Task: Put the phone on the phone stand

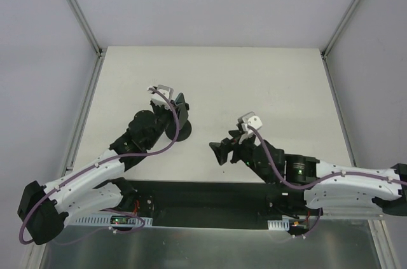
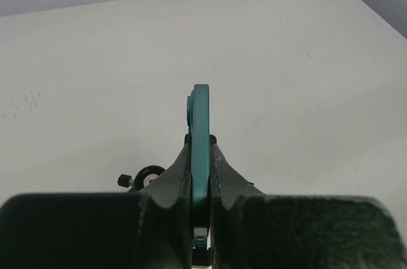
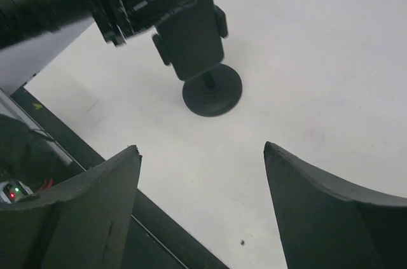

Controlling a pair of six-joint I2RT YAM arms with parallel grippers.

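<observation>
On the left, the left arm reaches out over the counter with its jaws clamped narrow on the phone. The phone is gripped by its flat faces, so the left wrist view shows it edge-on as a thin teal strip standing upright. Held that way, its lower end is free to go down into a cradle.

The right wrist view shows the phone as a dark slab directly above the phone stand, with its lower end at the top of the stand's short neck. Small tabs stick out at both sides of the phone. Whether it is fully seated in the cradle I cannot tell. The stand's round disc lies flat on the counter.

Further right, the right arm is apart from the stand, its jaws spread wide and holding nothing. It is moving fast, its jaws still opening.

Counted: one phone, one stand and two arms.
</observation>
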